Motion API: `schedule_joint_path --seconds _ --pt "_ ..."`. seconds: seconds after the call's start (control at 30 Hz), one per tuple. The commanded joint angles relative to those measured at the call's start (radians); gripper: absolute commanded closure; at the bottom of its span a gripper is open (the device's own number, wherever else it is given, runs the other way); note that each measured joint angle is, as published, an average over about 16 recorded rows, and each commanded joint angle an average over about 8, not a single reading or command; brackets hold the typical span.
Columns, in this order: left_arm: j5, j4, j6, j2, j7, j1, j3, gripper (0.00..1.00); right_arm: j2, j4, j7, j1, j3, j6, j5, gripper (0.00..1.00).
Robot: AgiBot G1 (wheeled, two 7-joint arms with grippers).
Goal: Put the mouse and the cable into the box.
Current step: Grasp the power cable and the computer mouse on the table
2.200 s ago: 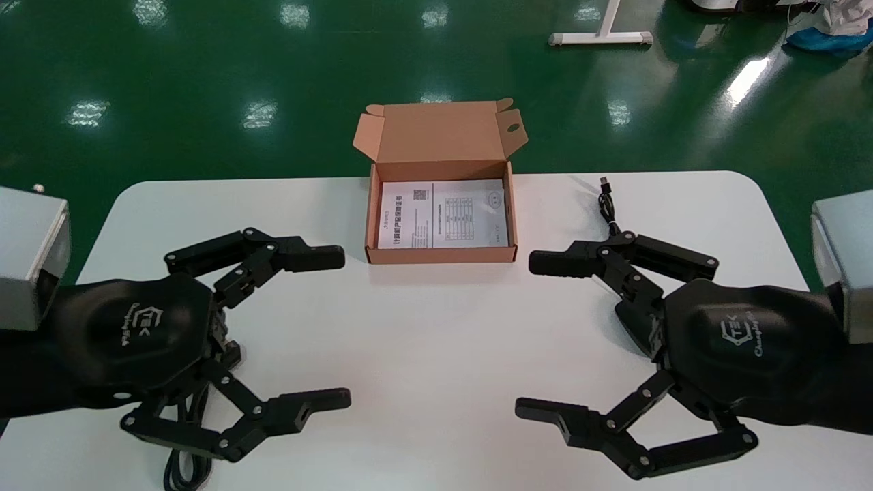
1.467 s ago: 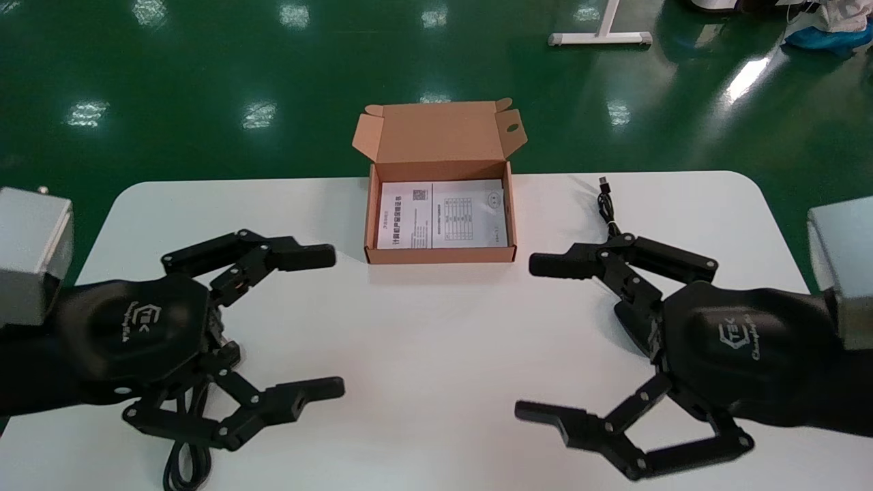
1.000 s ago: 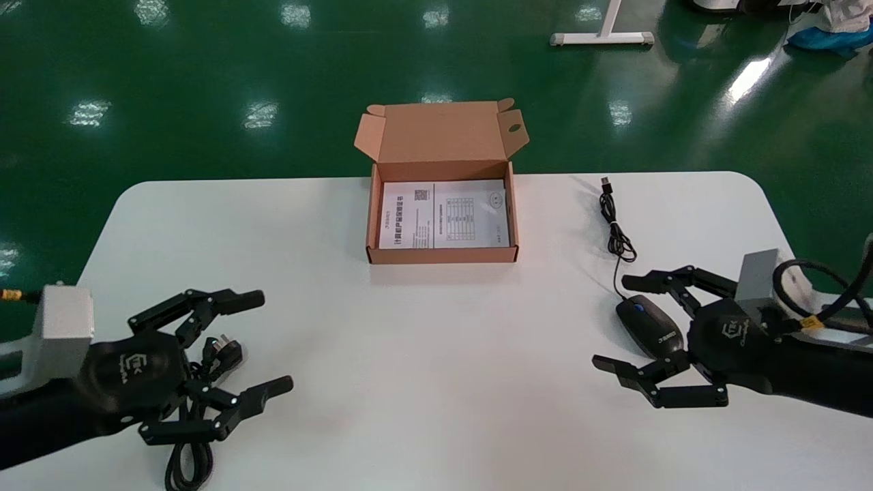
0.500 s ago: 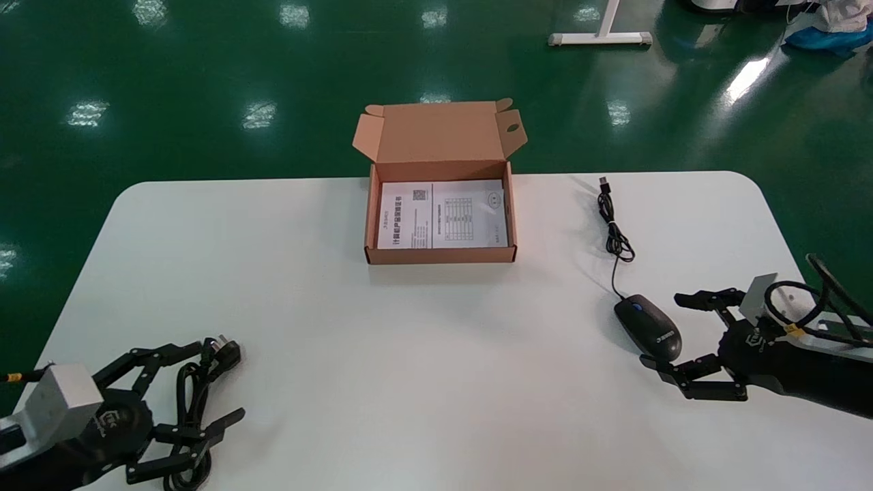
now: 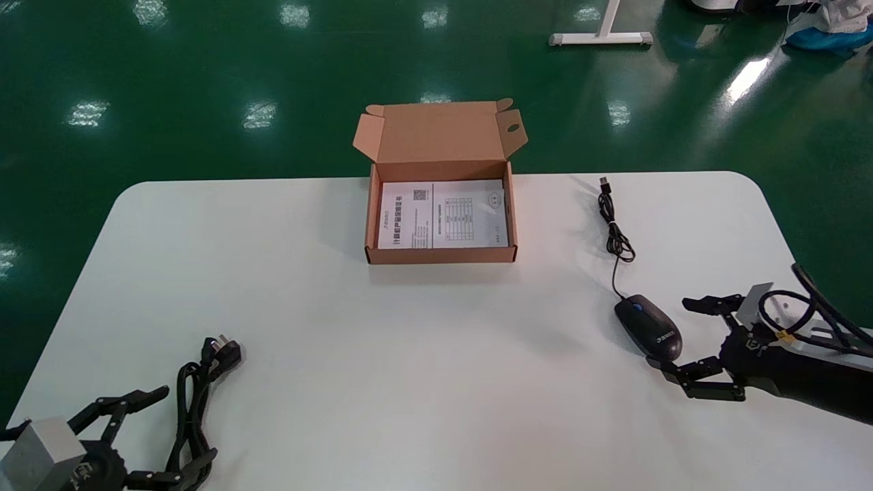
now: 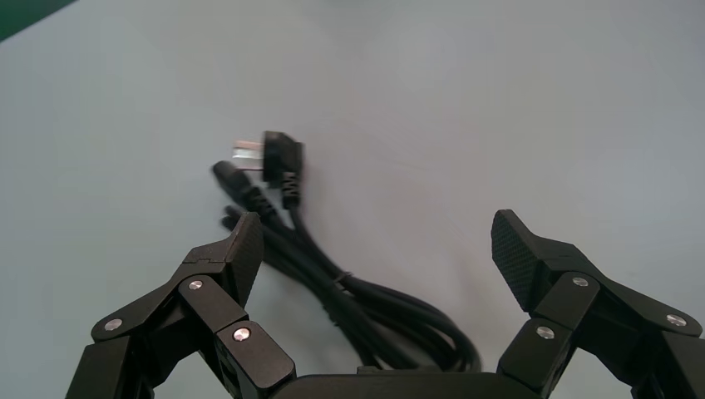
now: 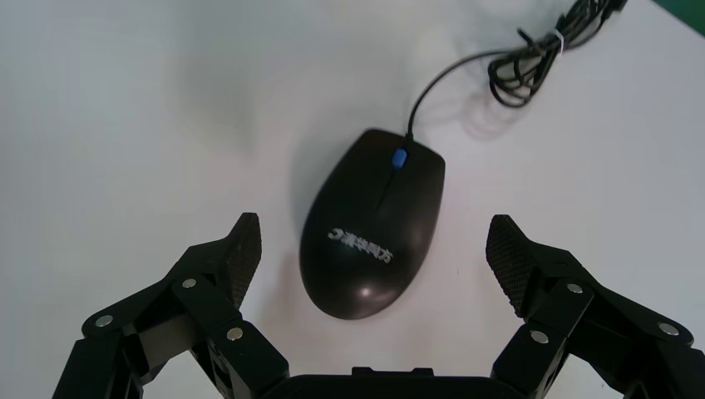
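I see a white surface [image 5: 436, 341] on a glossy green floor [image 5: 204, 68]. A printed sheet [image 5: 443, 215] lies at twelve o'clock; a white stand foot [image 5: 600, 38] sits at one o'clock.

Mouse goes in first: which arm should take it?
Right. The right gripper, open, straddles the mouse; the left gripper, open, is over the power cable on the opposite side.

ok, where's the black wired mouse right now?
Head view: the black wired mouse lies on the white table's right side, its rear between the open right gripper's fingers, right of the brown cardboard box.
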Motion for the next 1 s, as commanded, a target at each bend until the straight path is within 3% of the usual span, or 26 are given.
schedule_joint_path --seconds 0.03,0.33,1.0 --pt "-0.006 -0.002 -0.007 0.009 0.016 0.025 -0.020 0.00 -0.010 -0.026 -0.018 0.006 0.000 0.010 -0.004 0.00" --pt "-0.018 -0.003 -0.019 0.061 0.057 0.070 -0.048 0.00 -0.045 -0.097 -0.068 0.036 -0.005 0.010 -0.015 0.00" --pt "0.020 -0.003 -0.104 0.150 0.100 0.069 -0.019 0.00 -0.094 -0.127 -0.089 0.042 -0.003 0.045 -0.012 0.00"
